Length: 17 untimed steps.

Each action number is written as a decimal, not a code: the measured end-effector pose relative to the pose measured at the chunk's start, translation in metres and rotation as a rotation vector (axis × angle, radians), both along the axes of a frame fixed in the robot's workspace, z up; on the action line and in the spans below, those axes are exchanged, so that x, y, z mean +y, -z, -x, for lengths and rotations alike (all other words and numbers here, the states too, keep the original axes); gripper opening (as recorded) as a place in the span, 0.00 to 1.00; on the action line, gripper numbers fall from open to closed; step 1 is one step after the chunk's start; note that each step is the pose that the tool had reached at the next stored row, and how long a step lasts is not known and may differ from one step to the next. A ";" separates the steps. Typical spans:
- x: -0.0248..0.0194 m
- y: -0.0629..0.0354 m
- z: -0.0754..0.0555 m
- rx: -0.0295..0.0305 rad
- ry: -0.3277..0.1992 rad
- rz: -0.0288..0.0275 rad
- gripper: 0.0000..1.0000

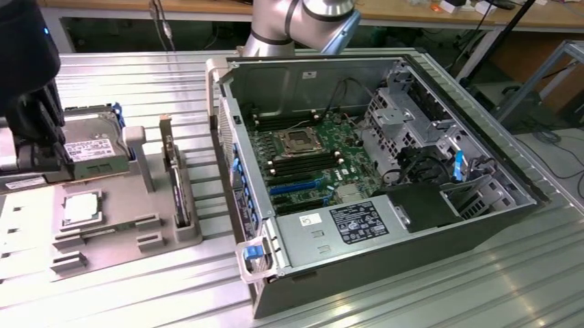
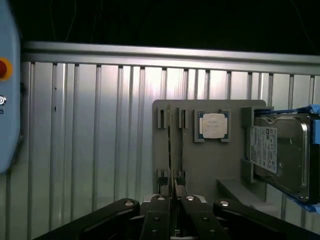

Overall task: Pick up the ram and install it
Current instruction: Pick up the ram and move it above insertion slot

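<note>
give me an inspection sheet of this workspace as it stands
surface: ribbed metal table with a grey holder on it
job's things: ram in the gripper; open computer case, motherboard exposed
clutter: hard drive, processor, expansion card, all in the holder
grippers: gripper above the holder, holding the ram
cables: black bundle inside the case
surroundings: wooden bench behind
</note>
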<state>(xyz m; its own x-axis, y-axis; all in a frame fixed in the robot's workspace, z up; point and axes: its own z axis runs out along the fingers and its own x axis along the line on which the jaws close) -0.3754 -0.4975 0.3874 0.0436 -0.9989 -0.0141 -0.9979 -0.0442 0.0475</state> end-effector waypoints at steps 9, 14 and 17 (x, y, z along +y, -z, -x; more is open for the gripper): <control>0.0000 0.0052 -0.038 0.0000 0.000 0.0006 0.14; 0.0004 0.0089 -0.077 0.0051 0.000 0.0006 0.14; 0.0004 0.0088 -0.090 0.0067 0.000 0.0007 0.14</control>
<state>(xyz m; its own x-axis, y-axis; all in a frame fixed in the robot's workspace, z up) -0.2854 -0.4971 0.3785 0.0435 -0.9990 -0.0137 -0.9975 -0.0442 0.0542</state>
